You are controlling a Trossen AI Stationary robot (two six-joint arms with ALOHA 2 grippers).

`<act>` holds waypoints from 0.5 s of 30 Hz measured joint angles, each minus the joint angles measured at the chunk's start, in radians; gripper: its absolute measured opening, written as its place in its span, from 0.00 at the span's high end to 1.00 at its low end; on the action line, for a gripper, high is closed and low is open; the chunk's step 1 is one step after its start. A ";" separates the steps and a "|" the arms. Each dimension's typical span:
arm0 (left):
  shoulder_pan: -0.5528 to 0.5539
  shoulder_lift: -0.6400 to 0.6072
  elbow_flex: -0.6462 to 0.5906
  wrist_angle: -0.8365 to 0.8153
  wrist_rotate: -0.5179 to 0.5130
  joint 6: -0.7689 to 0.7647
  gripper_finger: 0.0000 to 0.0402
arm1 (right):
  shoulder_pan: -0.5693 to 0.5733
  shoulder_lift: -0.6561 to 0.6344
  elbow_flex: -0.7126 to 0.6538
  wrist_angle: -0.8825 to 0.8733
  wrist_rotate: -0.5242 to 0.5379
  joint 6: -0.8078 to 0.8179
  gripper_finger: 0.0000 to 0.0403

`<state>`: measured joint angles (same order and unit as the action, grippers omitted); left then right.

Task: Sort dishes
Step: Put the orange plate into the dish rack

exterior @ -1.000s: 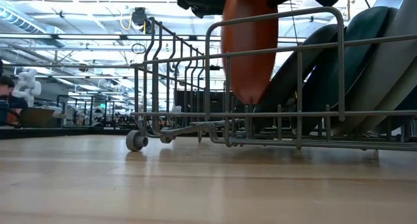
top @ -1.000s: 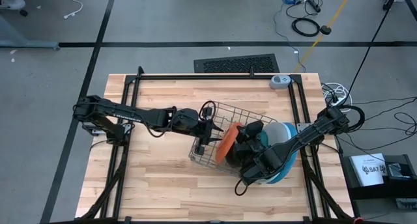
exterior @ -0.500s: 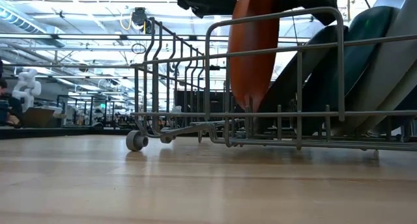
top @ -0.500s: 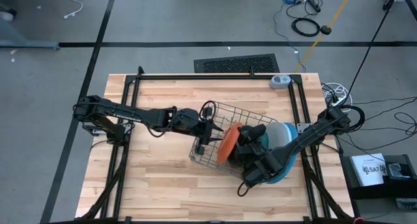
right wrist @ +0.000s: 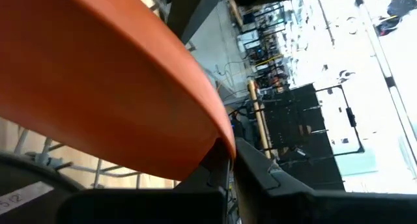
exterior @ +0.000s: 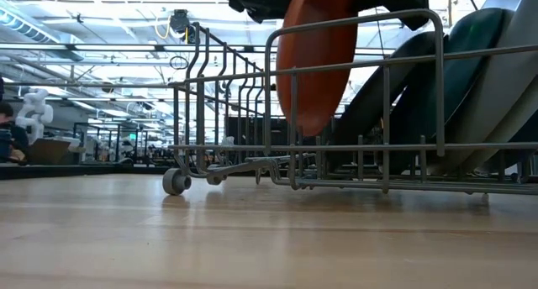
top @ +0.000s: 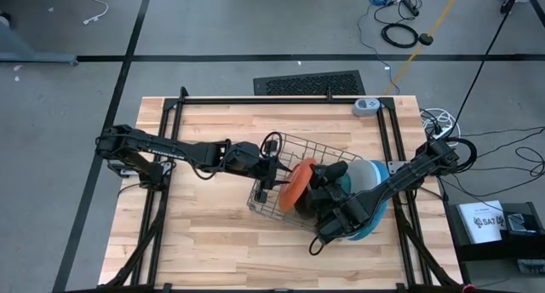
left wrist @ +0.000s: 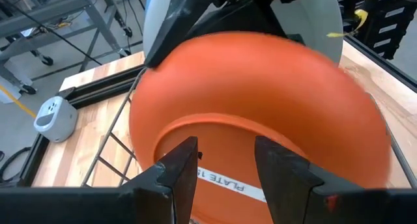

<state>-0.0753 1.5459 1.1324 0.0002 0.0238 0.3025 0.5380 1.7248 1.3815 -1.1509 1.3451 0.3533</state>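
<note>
An orange plate (top: 295, 185) stands on edge inside the wire dish rack (top: 294, 148) at the table's middle, with my right gripper (top: 313, 187) shut on it. It fills the left wrist view (left wrist: 260, 100). Behind it, teal (top: 347, 184), grey (top: 368, 172) and pale blue (top: 368, 229) plates lean in the rack's right part. My left gripper (top: 269, 170) stands at the rack's left wall, its fingers (left wrist: 177, 167) apart and the orange plate beyond them. My right gripper pinches the orange plate's rim (right wrist: 218, 143) between its two fingers, which come about level from the table's right side. The plate is tilted, its lower edge (exterior: 313, 129) hanging just above the rack's floor wires. My left gripper: whether it touches the rack's wire, I cannot tell.
The rack (exterior: 353, 146) rests on small wheels (exterior: 174, 182) on the wooden table (top: 213, 233). A small white device (top: 366, 106) lies at the far right corner. Bare wood lies to the rack's left and along the near edge.
My right gripper has turned its wrist a little and sunk slightly. The orange plate has tipped with it: its lower edge has swung a little to the left in the low camera's view, staying just above the rack's floor.
</note>
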 joint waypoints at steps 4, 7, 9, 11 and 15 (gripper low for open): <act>-0.003 0.000 0.000 0.000 0.000 -0.001 0.62 | 0.000 0.000 0.000 -0.025 -0.013 -0.018 1.00; -0.010 0.000 0.000 0.000 0.000 0.000 0.62 | 0.000 0.000 0.000 -0.037 -0.014 -0.018 1.00; -0.011 0.000 0.000 0.000 0.000 0.001 0.62 | 0.000 0.000 0.000 -0.044 -0.023 -0.020 1.00; -0.012 0.000 0.000 0.000 0.000 0.000 0.62 | 0.000 0.000 0.001 -0.055 -0.048 -0.021 1.00; -0.012 0.001 0.000 0.000 0.000 0.000 0.62 | 0.000 -0.001 0.001 -0.073 -0.042 -0.019 1.00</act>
<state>-0.0875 1.5467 1.1324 -0.0002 0.0235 0.3029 0.5381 1.7238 1.3827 -1.2243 1.3036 0.3340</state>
